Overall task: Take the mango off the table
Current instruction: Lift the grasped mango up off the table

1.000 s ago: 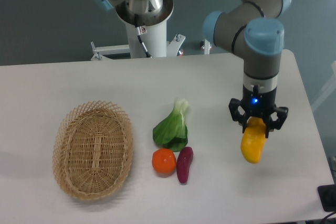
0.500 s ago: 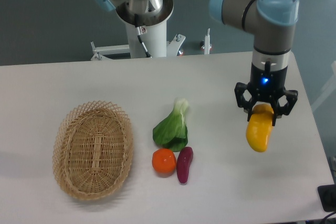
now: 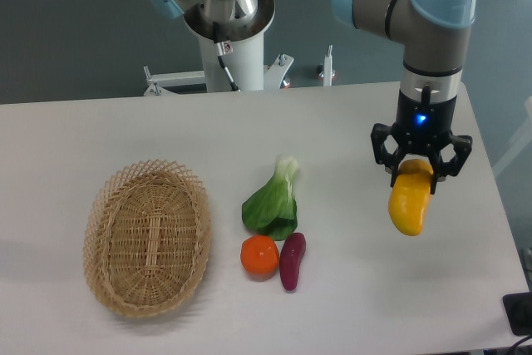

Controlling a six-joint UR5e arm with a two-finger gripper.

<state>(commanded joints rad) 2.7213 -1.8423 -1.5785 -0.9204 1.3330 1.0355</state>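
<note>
Gripper [image 3: 420, 170] clamped on the mango's [image 3: 410, 204] upper end; the fruit hangs clear above the table [image 3: 100, 130] near its right edge. Pick looks essentially done, only holding steady left. 1 orange [image 3: 259, 255] untouched near the front edge.

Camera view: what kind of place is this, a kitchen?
Probably a robotics lab, not a kitchen: a robot arm's gripper holds a mango over a bare white table, with a basket beside.

Oval wicker basket [image 3: 148, 237] sitting at left, leafy green bok choy [image 3: 272, 203] lying mid-table, round orange [image 3: 259, 256] touching purple sweet potato [image 3: 292, 261] just below it
</note>
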